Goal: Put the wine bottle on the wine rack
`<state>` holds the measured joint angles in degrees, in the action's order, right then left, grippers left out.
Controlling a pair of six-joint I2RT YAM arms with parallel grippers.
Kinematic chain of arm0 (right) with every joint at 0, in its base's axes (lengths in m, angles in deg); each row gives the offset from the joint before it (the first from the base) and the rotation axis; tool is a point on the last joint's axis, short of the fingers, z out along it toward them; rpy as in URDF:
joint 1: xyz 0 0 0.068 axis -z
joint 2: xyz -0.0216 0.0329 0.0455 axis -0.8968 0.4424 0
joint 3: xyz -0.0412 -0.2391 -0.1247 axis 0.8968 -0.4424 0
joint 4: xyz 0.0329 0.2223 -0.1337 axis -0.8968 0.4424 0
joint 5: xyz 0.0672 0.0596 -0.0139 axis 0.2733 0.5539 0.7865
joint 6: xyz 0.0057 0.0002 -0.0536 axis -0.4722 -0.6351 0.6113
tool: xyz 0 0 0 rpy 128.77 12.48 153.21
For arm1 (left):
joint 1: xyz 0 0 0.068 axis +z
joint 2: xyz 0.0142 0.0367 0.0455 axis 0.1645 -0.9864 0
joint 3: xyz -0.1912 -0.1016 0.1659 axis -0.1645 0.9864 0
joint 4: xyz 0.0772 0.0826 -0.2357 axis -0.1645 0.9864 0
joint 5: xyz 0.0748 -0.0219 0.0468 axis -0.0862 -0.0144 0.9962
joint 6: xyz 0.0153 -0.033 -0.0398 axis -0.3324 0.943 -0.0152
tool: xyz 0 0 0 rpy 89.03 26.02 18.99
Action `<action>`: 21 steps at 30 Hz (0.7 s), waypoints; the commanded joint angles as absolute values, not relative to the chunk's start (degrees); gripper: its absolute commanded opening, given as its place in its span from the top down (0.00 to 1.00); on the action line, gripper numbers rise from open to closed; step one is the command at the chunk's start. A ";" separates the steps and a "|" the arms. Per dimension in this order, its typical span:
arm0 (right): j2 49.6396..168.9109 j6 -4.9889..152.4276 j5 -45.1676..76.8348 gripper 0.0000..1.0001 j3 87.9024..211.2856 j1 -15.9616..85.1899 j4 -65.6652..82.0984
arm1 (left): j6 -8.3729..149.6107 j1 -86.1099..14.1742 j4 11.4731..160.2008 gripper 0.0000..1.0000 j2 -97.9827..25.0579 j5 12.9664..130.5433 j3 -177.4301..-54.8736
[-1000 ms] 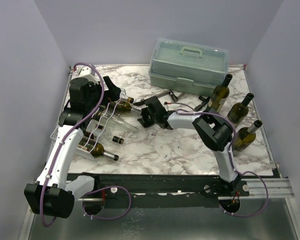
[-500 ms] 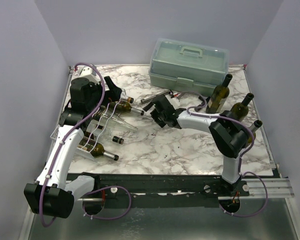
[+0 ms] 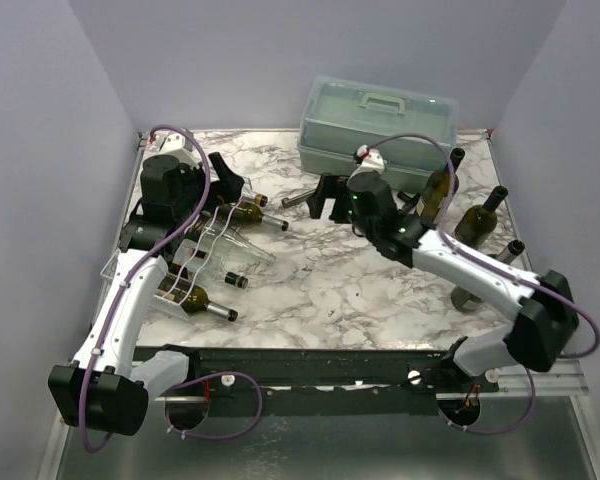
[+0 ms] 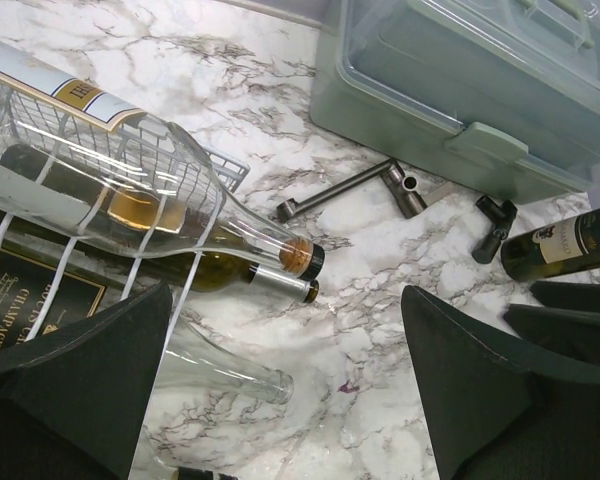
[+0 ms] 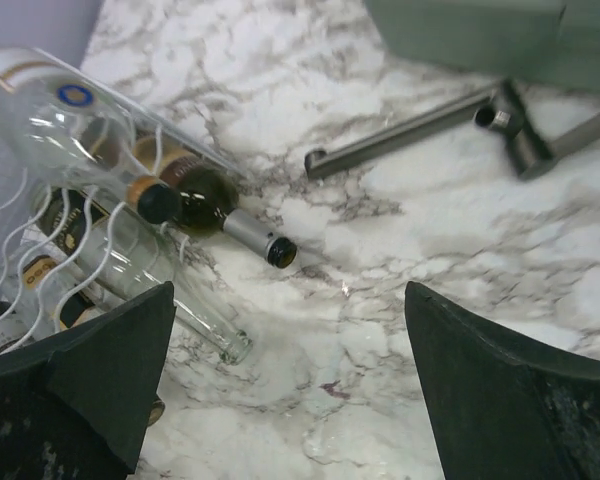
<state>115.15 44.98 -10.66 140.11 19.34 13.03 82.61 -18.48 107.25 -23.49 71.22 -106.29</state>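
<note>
Both our claws are spread wide and empty. The left gripper (image 3: 227, 186) hangs over the wine rack (image 4: 225, 168), where several bottles (image 4: 130, 215) lie cradled, and the right gripper (image 3: 328, 197) hovers mid-scene. The next wine bottle (image 3: 441, 187) stands upright on the right, probably so the right arm can reach it.

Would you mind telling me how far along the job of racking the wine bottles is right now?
Done: several bottles lie on the wine rack. In hand: nothing; the left gripper is open over the rack, the right gripper open and empty near the green toolbox. Left: three upright wine bottles on the right side, none yet picked up.
</note>
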 commanded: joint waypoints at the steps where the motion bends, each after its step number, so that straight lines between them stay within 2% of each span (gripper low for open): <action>1: 103.91 59.89 -15.28 0.00 138.20 19.57 13.39 | 82.87 -18.78 106.05 0.01 -23.90 69.95 -106.03; 6: 97.76 68.06 -21.25 0.00 142.57 19.60 17.85 | 82.86 -18.78 106.05 0.01 -24.00 69.84 -106.03; 14: 98.88 79.49 -40.68 0.00 156.07 20.60 24.02 | 82.99 -18.78 106.04 0.01 -24.25 69.56 -106.12; 21: 100.56 79.08 -30.50 0.00 164.38 33.24 31.40 | 83.04 -18.79 106.05 0.01 -24.21 69.47 -106.13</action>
<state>99.57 77.27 -33.65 160.92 26.55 24.64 82.61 -18.59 107.25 -24.02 70.76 -106.29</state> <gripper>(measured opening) 0.998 0.987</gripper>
